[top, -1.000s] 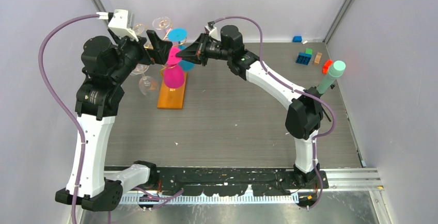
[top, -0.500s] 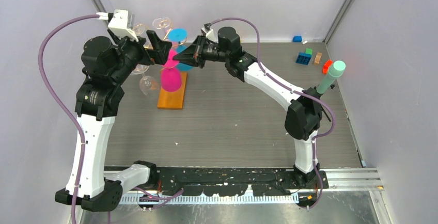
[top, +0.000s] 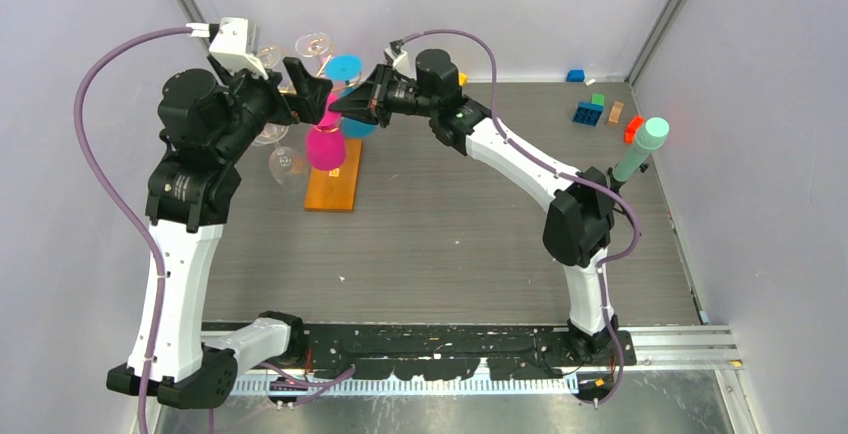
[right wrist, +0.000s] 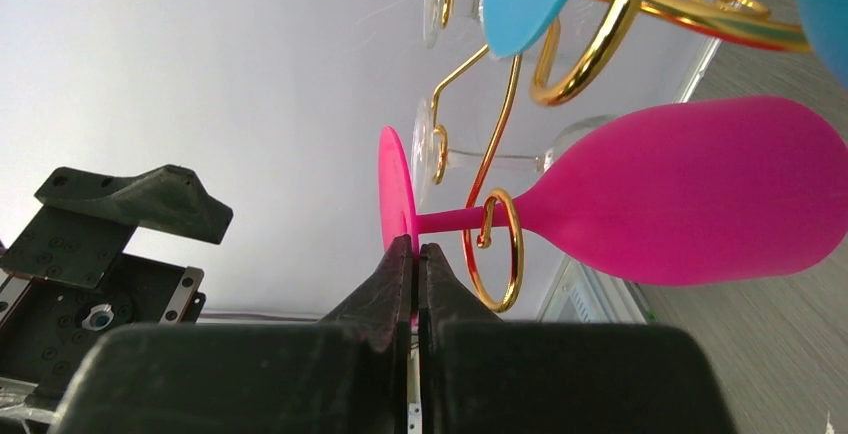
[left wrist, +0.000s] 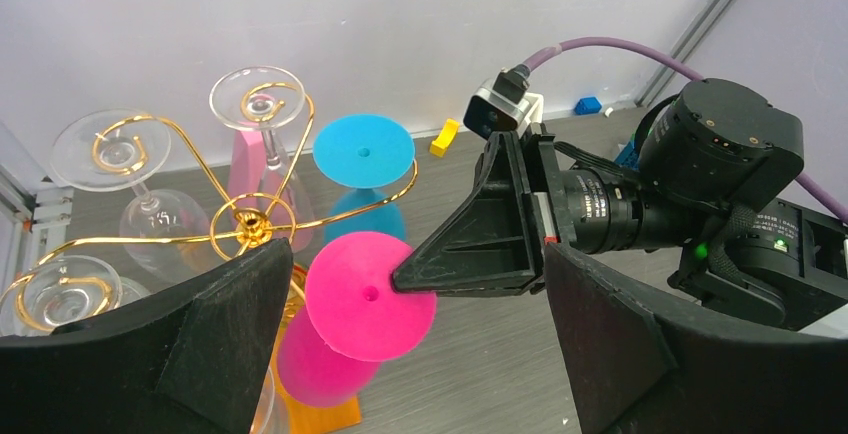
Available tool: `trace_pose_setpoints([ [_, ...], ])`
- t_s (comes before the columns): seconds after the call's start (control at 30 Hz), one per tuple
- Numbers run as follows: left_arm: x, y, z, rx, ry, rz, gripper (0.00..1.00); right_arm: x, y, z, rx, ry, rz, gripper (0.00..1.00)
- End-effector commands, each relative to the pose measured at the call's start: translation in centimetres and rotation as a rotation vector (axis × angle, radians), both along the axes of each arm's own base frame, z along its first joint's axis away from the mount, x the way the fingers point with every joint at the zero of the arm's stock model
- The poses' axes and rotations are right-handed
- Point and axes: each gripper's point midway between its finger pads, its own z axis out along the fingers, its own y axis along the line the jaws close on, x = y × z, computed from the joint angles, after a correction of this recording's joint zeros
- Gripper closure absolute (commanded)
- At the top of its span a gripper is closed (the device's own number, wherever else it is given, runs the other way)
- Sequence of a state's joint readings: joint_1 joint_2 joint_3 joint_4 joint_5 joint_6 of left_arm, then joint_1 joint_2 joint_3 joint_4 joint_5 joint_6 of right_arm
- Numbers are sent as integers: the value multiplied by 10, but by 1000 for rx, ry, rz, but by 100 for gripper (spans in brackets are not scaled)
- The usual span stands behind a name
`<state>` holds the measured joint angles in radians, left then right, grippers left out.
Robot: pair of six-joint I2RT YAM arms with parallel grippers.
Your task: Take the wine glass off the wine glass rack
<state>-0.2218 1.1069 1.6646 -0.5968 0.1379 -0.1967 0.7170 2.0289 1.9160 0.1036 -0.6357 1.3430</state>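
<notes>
1. The opaque magenta wine glass (right wrist: 700, 194) hangs bowl-down, its stem through a loop of the gold wire wine glass rack (left wrist: 245, 222), upper left of the overhead view.
2. The right gripper (right wrist: 412, 254) has its jaws pinched on the edge of the glass's foot.
3. The left gripper (left wrist: 420, 284) has its jaws spread wide beside the foot, holding nothing.

I'm looking into a lab test cell: blank grey panel walls (top: 500, 4), aluminium corner post (top: 660, 19) upper right, mounting rail (top: 670, 339) along the bottom.
</notes>
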Motion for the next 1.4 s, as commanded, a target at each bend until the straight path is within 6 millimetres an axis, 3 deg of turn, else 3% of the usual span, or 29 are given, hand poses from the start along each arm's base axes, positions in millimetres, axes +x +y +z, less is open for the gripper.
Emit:
trace_pose_setpoints([
  [0.0, -2, 1, 21, 4, -61, 5, 0, 9, 1, 29, 28, -137, -59, 100],
  [0.23, 0, 1, 22, 2, -60, 5, 0, 29, -5, 22, -43, -189, -150, 100],
  [0.47, 6, -3, 9, -22, -22, 4, 0, 46, -18, 8, -92, -146, -234, 100],
  [0.6, 9, -4, 4, -34, -7, 5, 0, 54, -27, 12, -85, -140, -276, 100],
  [0.63, -16, 1, 24, -53, -73, 3, 0, 54, -28, 15, -78, -137, -279, 100],
  [0.67, 8, -4, 5, -41, -10, 6, 0, 56, -30, 15, -76, -133, -283, 100],
  [0.73, 13, -5, 0, -42, 7, 9, 0, 57, -33, 16, -69, -120, -290, 100],
  [1.0, 20, -6, -8, -72, 37, 26, 2, 48, -56, 31, -44, -124, -295, 100],
  [1.23, 28, 1, -14, -101, 67, 88, 2, 34, -64, 21, -47, -90, -259, 100],
  [1.37, 31, -1, -19, -135, 98, 89, 2, 27, -74, 25, -42, -91, -257, 100],
])
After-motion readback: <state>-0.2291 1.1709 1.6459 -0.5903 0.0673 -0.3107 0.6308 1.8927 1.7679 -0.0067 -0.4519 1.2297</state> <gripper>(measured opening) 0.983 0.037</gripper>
